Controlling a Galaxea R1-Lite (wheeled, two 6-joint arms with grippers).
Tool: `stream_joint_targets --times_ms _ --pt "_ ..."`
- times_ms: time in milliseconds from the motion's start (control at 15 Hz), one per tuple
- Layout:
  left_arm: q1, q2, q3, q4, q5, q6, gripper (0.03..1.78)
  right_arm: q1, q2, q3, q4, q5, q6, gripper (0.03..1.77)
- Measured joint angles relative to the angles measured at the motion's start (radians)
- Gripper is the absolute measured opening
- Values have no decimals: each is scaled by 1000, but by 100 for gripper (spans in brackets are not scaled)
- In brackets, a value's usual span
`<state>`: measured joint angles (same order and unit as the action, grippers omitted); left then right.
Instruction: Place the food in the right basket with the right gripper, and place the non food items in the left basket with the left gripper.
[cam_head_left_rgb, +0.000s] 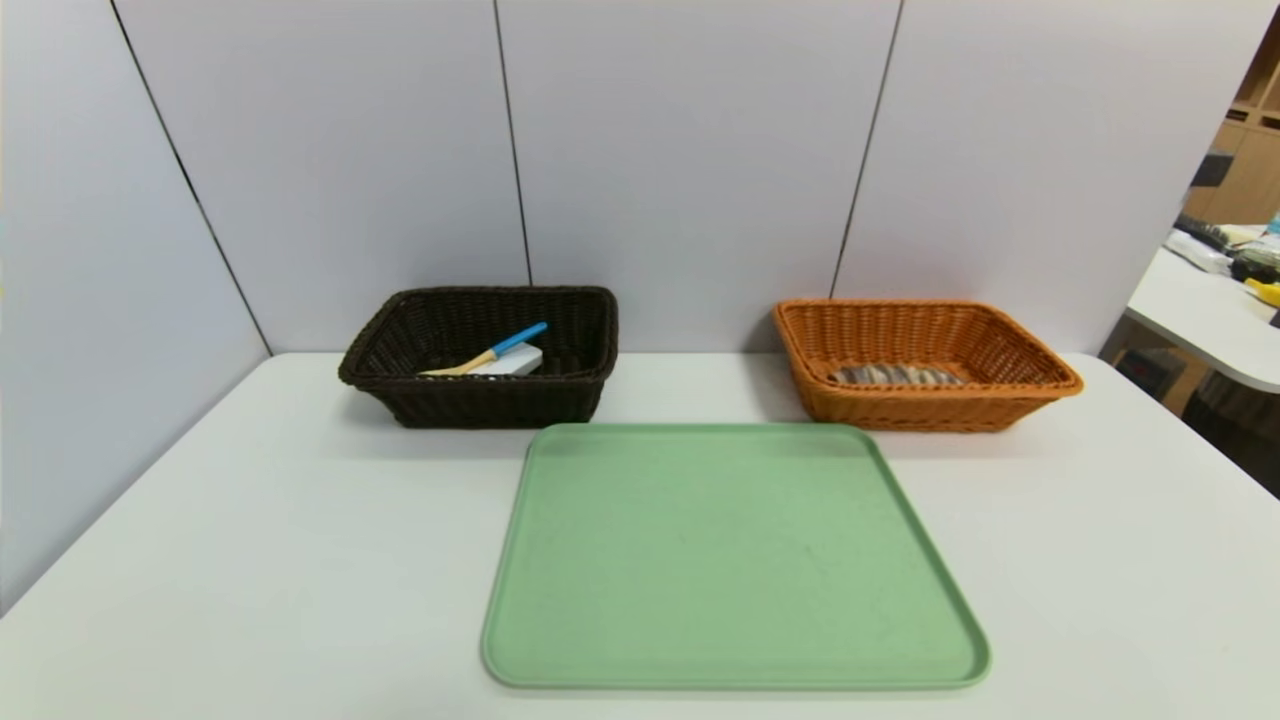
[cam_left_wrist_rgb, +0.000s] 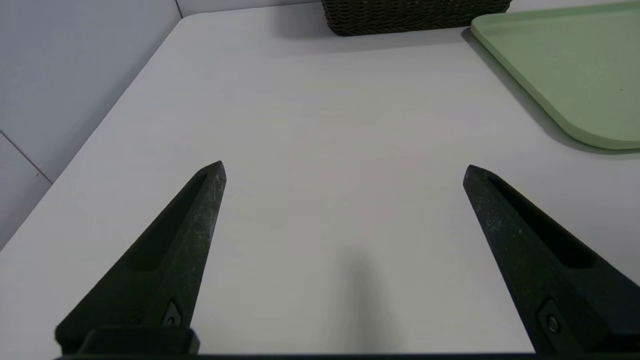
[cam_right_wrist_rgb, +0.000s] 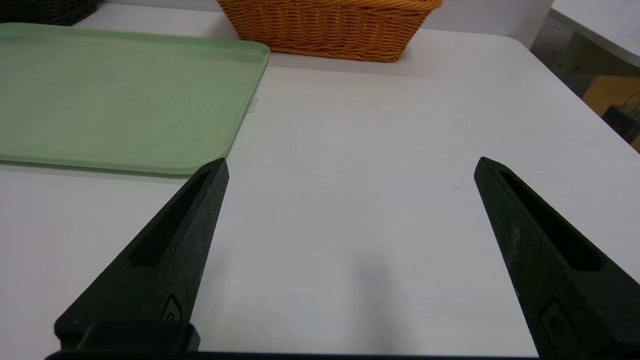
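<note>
Two baskets on your table, both at the far edge against the wall panels.

- Left basket, dark brown: holds the spoon, blue handle raised toward the back, yellow bowl low, lying across the white case.
- Right basket, orange: holds the bread, lying flat along the near wall; you see only its striped top over the rim.
- Tray, green: sits between and in front of the baskets, its far corners close to each.
- Left gripper: low over bare table on the left side, near the tray's near-left corner, facing the left basket; fingers spread wide, holding nothing.
- Right gripper: low over bare table to the right of the tray, facing the right basket; fingers spread wide, holding nothing.
</note>
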<state>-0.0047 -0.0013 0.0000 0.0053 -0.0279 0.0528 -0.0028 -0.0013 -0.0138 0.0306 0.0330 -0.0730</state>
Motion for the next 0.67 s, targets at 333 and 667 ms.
stream_joint_targets --times_ms 333,667 --pt "0 0 0 0 1 -1 169 0 0 0 -1 -5 0 170" --pt "0 0 0 0 1 -2 169 0 0 0 0 -22 41 170"
